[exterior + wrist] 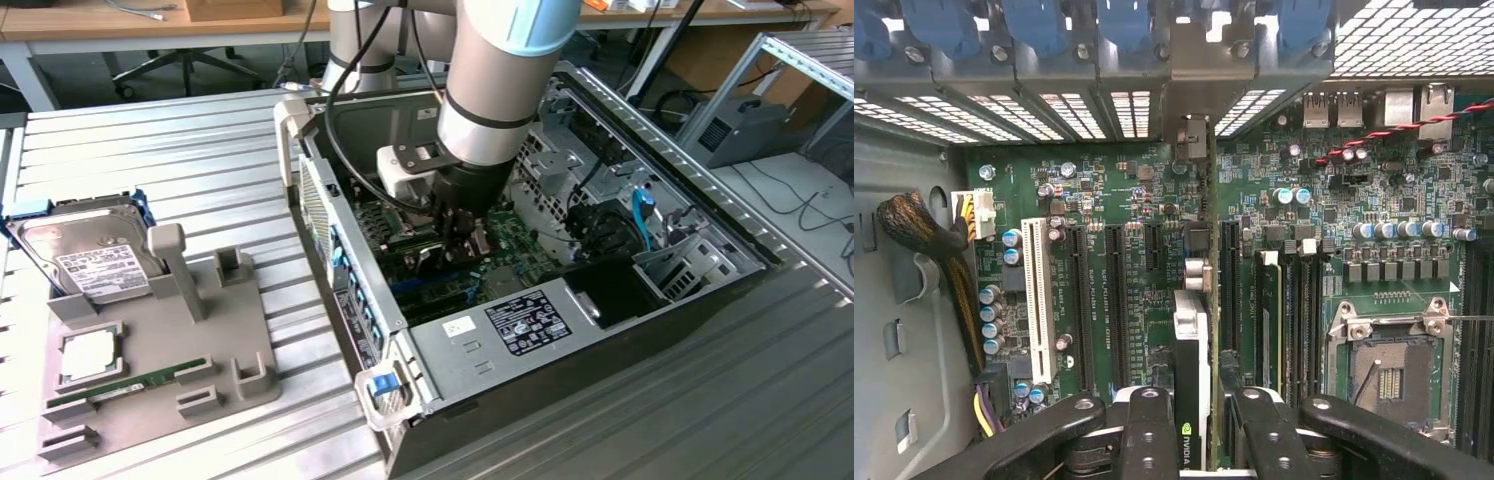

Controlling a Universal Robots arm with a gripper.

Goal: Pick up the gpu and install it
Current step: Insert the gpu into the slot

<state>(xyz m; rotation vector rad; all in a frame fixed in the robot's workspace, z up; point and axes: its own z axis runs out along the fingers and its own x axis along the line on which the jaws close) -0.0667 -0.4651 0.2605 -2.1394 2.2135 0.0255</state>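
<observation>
In the wrist view the gpu (1192,330) shows edge-on as a thin card. It stands upright over the green motherboard (1144,220), between two long black slots. Its silver end bracket (1195,138) reaches the case's rear slot openings. My gripper (1199,440) is shut on the card, one black finger (1144,430) on each side of it. I cannot tell whether the card sits in a slot. In the exterior view my gripper (461,215) is deep inside the open computer case (441,350), and the card below it is mostly hidden.
A grey fixture (200,350) at the exterior view's left holds a hard drive (94,255), a processor chip (91,355) and a memory stick (127,385). Inside the case are a white slot (1037,300), memory sticks (1272,310), a processor socket (1389,370) and a cable bundle (924,230).
</observation>
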